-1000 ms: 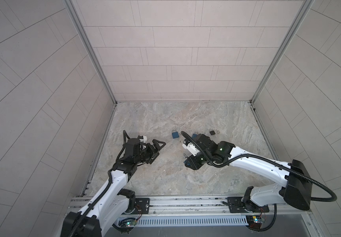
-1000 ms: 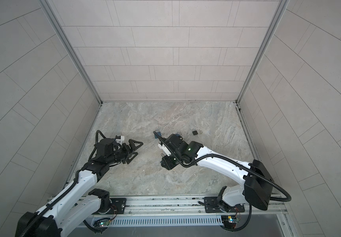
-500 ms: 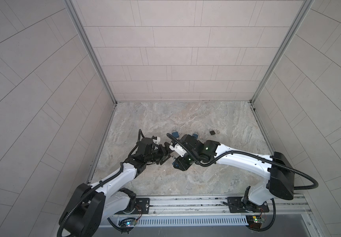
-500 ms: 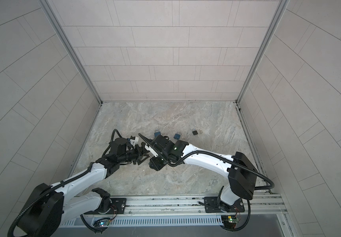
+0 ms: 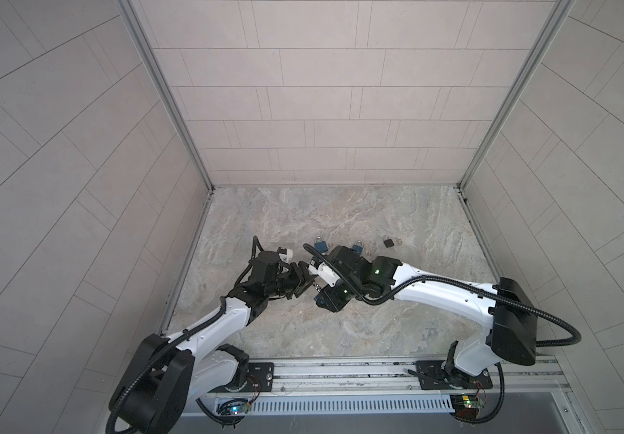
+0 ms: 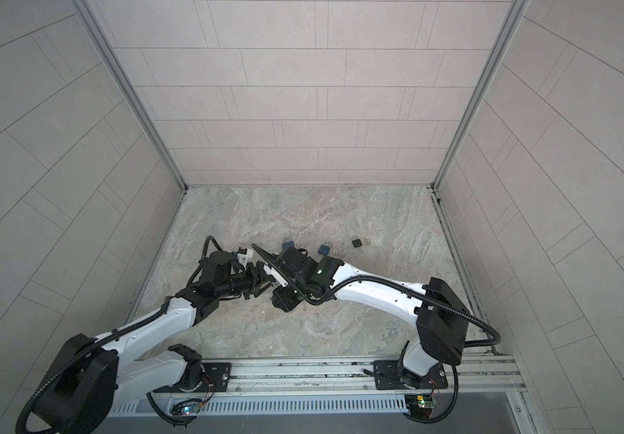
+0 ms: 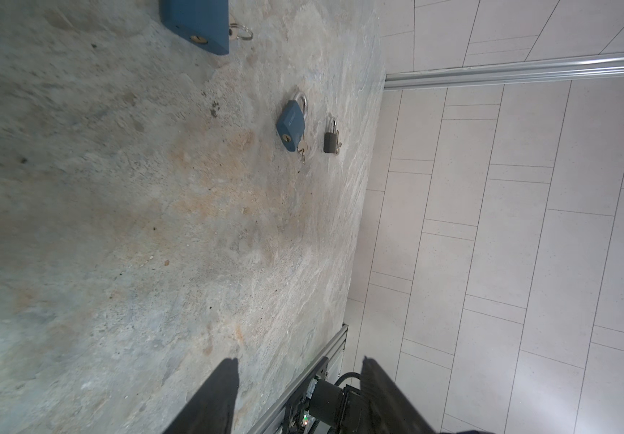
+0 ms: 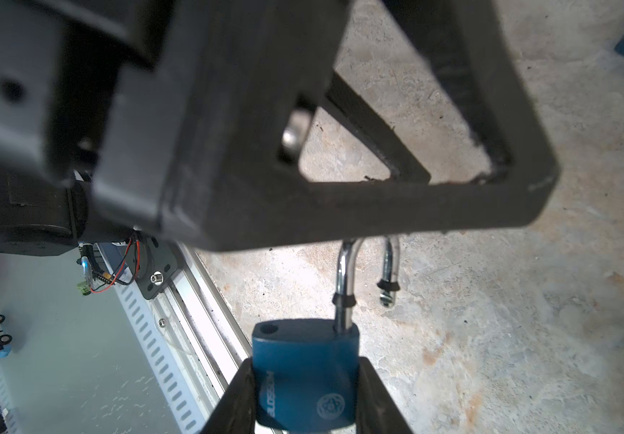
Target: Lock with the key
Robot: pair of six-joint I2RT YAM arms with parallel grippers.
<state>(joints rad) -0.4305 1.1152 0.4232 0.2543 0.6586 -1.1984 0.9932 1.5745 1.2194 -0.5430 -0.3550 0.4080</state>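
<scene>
— While the right gripper [image 8: 305, 363] pinches the blue padlock [image 8: 303, 383] by its body, how is the shackle [image 8: 343, 274]?
— Sprung, one leg free. The left gripper [image 7: 300, 361], spread, hangs just beside that padlock.
— Beyond the padlock?
— A blue lock [image 5: 321, 245], a twin lock [image 5: 358, 248] and a dark lock [image 5: 388, 242] lie on the marbled stone floor [image 5: 340, 330], with pale tiled walls [image 5: 340, 112] around.
</scene>
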